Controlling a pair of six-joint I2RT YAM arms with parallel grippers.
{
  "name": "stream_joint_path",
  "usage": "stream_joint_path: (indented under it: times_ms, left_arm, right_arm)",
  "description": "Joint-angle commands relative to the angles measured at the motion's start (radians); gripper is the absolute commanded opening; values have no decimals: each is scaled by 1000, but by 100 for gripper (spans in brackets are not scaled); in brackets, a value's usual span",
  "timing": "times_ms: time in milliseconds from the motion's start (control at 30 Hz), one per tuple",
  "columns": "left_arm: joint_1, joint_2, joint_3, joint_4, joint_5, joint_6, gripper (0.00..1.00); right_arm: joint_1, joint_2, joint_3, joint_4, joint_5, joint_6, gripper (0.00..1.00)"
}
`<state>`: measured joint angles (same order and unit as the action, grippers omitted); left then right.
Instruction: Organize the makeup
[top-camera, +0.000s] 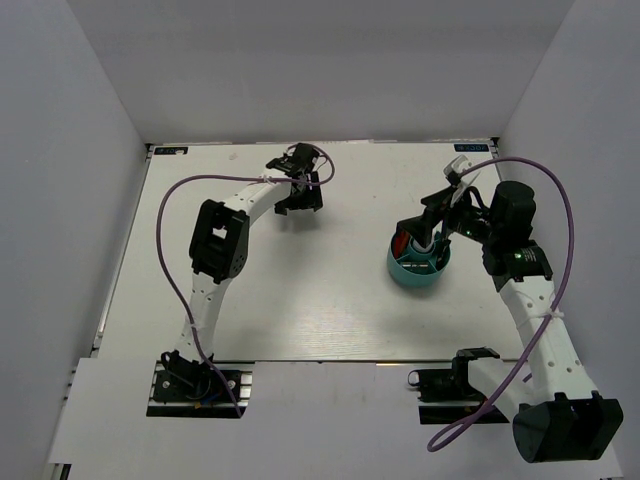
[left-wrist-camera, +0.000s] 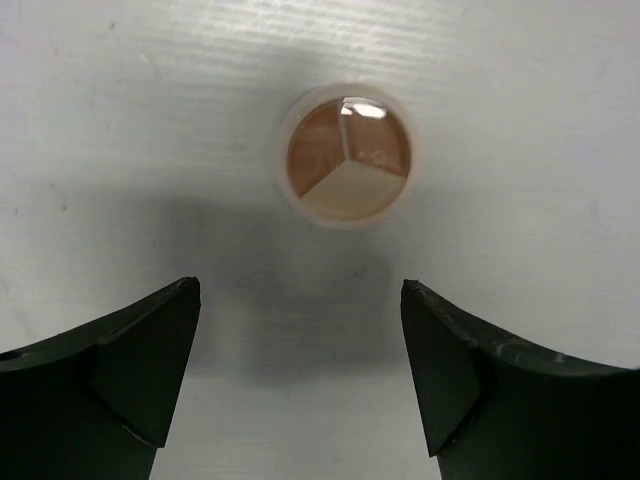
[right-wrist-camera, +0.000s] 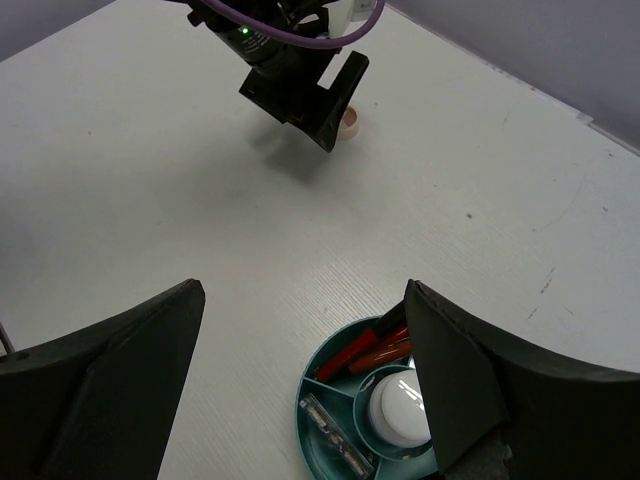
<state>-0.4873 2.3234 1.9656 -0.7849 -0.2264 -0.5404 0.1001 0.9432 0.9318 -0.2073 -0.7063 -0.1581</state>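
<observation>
The round peach compact (left-wrist-camera: 343, 155) lies flat on the white table, just beyond my open left gripper (left-wrist-camera: 300, 290), which hovers above it at the far middle of the table (top-camera: 300, 195). It also shows in the right wrist view (right-wrist-camera: 348, 122), partly behind the left fingers. The teal divided tub (top-camera: 418, 265) holds the white bottle (right-wrist-camera: 405, 405) in its centre cup, red-and-black pencils (right-wrist-camera: 368, 345) in one section and a clear-lidded case (right-wrist-camera: 333, 430) in another. My right gripper (right-wrist-camera: 305, 300) is open and empty above the tub's left side.
White walls enclose the table on three sides. The left arm (top-camera: 225, 235) reaches across the left half. A purple cable (top-camera: 560, 250) loops beside the right arm.
</observation>
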Motion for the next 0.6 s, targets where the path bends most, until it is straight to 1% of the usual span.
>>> stream_joint_path:
  times_ms: [0,167,567]
  left_arm:
    - [0,-4,84,49,16,45,91]
    - [0,25,101,70,-2,48,93]
    - [0,73,102,165,-47,48,92]
  right_arm:
    - [-5,-4,-13,65,5,5,87]
    - [-5,11,-19,85,11,11,87]
    - [-7,16,-21,92,31,9,87]
